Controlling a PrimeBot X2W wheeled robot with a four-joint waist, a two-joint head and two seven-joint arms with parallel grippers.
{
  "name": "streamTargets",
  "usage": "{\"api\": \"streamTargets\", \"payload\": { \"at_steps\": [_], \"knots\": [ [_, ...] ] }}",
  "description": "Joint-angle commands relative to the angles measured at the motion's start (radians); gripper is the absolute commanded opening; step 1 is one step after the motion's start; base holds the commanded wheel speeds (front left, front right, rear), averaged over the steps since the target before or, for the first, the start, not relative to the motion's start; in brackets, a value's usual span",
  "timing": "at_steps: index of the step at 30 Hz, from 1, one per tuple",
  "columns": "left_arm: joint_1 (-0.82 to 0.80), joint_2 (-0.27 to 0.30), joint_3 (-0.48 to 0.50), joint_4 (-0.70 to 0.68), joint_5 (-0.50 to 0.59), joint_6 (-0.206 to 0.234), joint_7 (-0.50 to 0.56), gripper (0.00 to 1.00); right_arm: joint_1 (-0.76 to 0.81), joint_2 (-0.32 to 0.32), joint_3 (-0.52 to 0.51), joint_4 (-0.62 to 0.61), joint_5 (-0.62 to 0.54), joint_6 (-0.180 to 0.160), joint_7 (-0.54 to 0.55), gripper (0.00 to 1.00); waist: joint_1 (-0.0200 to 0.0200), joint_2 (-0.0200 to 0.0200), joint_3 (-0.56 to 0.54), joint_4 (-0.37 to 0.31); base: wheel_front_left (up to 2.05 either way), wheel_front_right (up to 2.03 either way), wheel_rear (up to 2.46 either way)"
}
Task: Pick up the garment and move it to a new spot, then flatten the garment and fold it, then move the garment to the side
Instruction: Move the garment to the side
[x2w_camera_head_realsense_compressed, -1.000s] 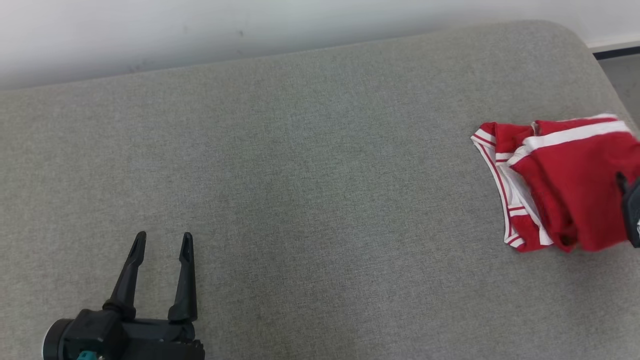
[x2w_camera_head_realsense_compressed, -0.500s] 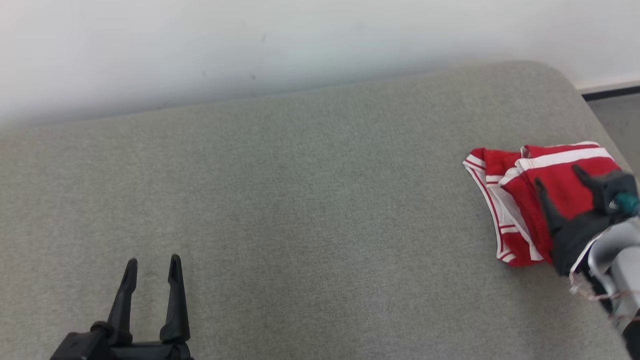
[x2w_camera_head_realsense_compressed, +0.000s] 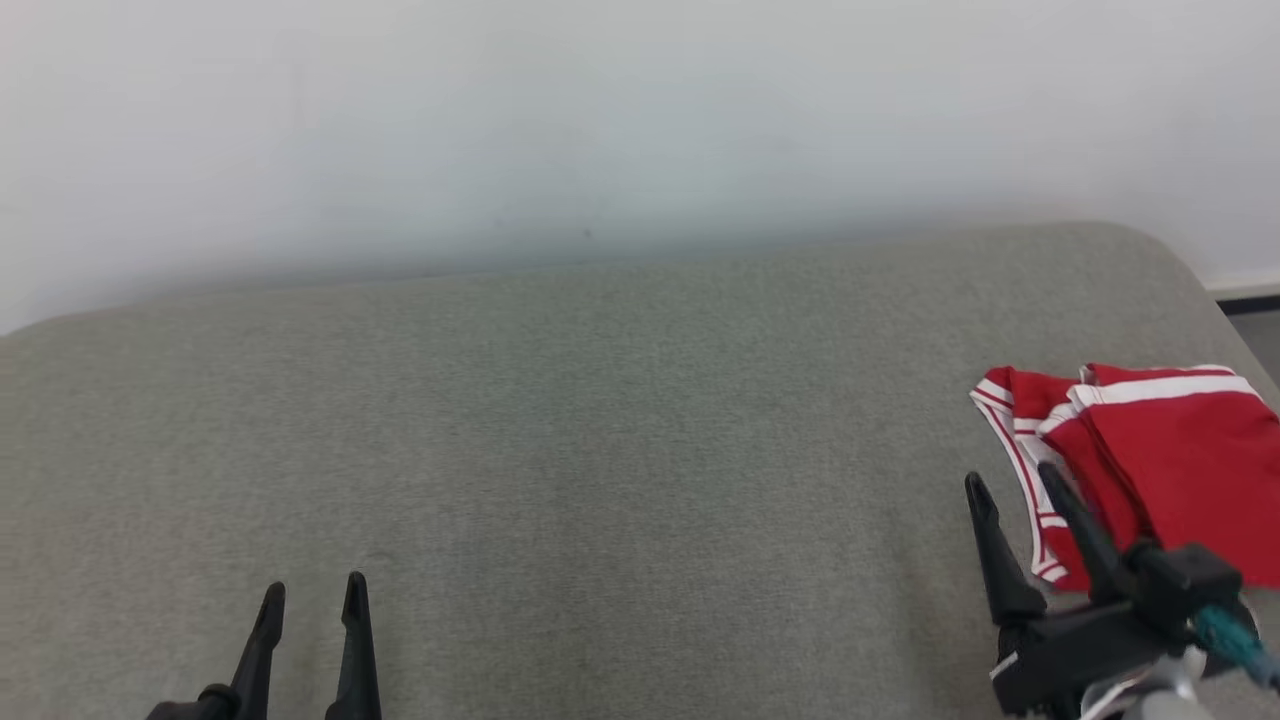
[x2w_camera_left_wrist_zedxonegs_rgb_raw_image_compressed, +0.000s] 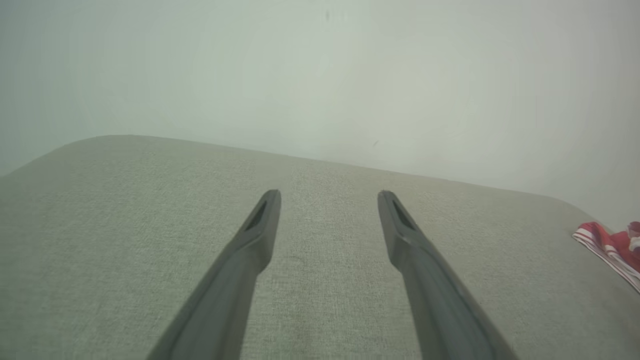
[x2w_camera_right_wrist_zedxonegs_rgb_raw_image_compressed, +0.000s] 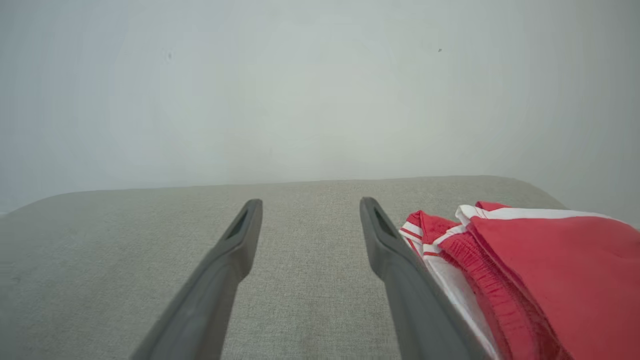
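The garment (x2w_camera_head_realsense_compressed: 1170, 460), red with white stripes, lies folded at the right end of the grey couch-like surface (x2w_camera_head_realsense_compressed: 600, 450). In the right wrist view the garment (x2w_camera_right_wrist_zedxonegs_rgb_raw_image_compressed: 540, 265) sits just right of my fingers. My right gripper (x2w_camera_head_realsense_compressed: 1012, 482) is open and empty, just left of the garment's near edge; its right finger overlaps the striped hem. At the lower left, far from the cloth, my left gripper (x2w_camera_head_realsense_compressed: 313, 590) stands open with nothing between its fingers. In the left wrist view the left gripper (x2w_camera_left_wrist_zedxonegs_rgb_raw_image_compressed: 329, 196) points along the surface and a corner of the garment (x2w_camera_left_wrist_zedxonegs_rgb_raw_image_compressed: 612, 247) shows at the far right.
A pale wall (x2w_camera_head_realsense_compressed: 600, 130) rises directly behind the surface. The surface's rounded right corner (x2w_camera_head_realsense_compressed: 1170, 260) drops off to a dark floor strip (x2w_camera_head_realsense_compressed: 1250, 305). Bare grey fabric stretches between the two grippers.
The head camera has tilted up, so everything sits lower in the picture. My right gripper has come off the garment and drawn back to its left near side, open. The garment stays put.
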Motion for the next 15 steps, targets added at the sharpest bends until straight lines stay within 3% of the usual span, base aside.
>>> {"api": "streamTargets", "payload": {
  "at_steps": [1,7,15],
  "knots": [
    [0.016,0.001,0.000,0.010,-0.003,-0.001,0.000,1.00,0.035,0.026,-0.025,-0.022,-0.008,-0.002,-0.007,1.00,0.0002,0.0001,-0.027,0.032,0.00,0.00,0.00],
    [0.020,0.001,0.000,0.035,-0.004,-0.006,0.000,1.00,0.143,0.144,-0.129,-0.084,-0.036,-0.002,-0.017,1.00,0.0002,0.0001,-0.041,0.052,0.00,0.00,0.00],
    [0.032,0.001,0.005,0.057,0.009,-0.014,0.000,1.00,0.181,0.187,-0.133,-0.113,-0.061,-0.002,-0.012,1.00,0.0002,0.0001,-0.045,0.055,0.00,0.00,0.00]
  ]
}}
